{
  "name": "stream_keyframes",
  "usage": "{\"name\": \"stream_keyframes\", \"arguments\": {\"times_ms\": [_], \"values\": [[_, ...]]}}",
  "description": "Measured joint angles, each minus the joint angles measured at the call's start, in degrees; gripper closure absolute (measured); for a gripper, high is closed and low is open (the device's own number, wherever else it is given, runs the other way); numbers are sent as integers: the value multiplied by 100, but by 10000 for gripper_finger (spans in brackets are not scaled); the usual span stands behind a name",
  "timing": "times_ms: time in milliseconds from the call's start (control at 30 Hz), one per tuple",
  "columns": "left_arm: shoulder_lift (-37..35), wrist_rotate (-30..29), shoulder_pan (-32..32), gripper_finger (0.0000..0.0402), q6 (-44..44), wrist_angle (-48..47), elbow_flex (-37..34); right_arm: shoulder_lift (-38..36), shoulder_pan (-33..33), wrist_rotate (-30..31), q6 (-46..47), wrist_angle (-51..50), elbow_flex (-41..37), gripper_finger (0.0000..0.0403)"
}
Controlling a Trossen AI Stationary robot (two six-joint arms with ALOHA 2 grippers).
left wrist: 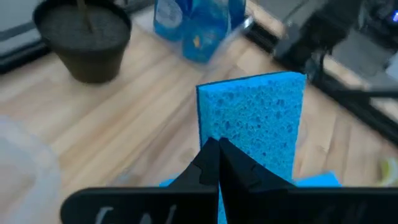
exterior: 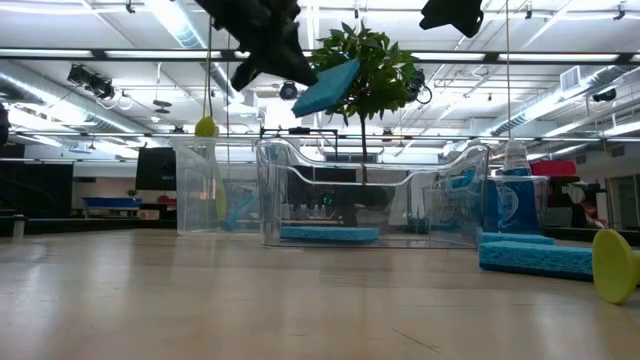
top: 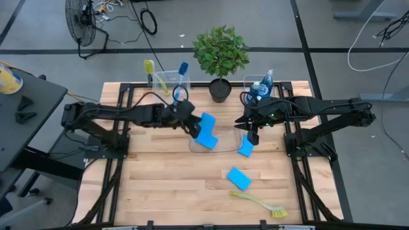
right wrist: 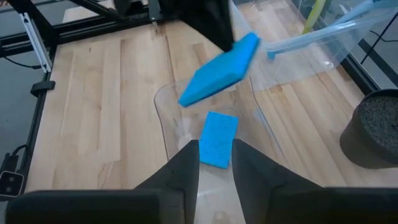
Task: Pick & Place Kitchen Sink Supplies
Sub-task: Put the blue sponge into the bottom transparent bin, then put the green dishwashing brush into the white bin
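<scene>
Step in hand: placing sponges; the left pincer (top: 193, 130) hangs above the middle clear bin (top: 220, 149), clamped on a blue sponge (top: 208, 122).
Held sponge: tilted in the air, gripped by one short edge, over the bin's left part and clear of its walls.
Sponge in bin: one blue sponge (right wrist: 217, 139) lies flat on the bin floor, under the held one.
Right pincer: (top: 253, 137) hovers over the bin's right end, jaws a narrow gap apart and nothing between them.
Sponge at right rim: (top: 246, 147) lies flat at the bin's right end; inside or outside, I cannot tell.
Loose sponge: (top: 239, 178) flat on the bench, well in front of the bin.
Yellow-green brush: (top: 261, 203) lies on the bench near the front edge.
Other supplies: a blue brush (top: 181, 73) and another yellow-green one (top: 150, 69) stand in the rear-left bin; blue-liquid bottles (top: 262, 85) in the rear-right bin.
Next move, as I judge: lower the left pincer until the sponge is inside the walls, then release beside the flat one.
</scene>
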Motion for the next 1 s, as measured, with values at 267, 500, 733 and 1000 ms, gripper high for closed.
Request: {"name": "stream_keyframes", "arguments": {"times_ms": [267, 500, 733, 1000], "values": [[521, 452, 287, 396, 62, 661, -1, -1, -1, 2, 0, 11, 0, 305], [777, 666, 293, 367, -42, 771, -3, 1, 1, 3, -17, -68, 0, 305], [769, 676, 293, 307, -98, 775, -3, -1, 1, 2, -43, -197, 0, 305], [714, 1559, 218, 252, -127, 749, 64, 1, 1, -61, -10, -1007, 0, 305]]}}
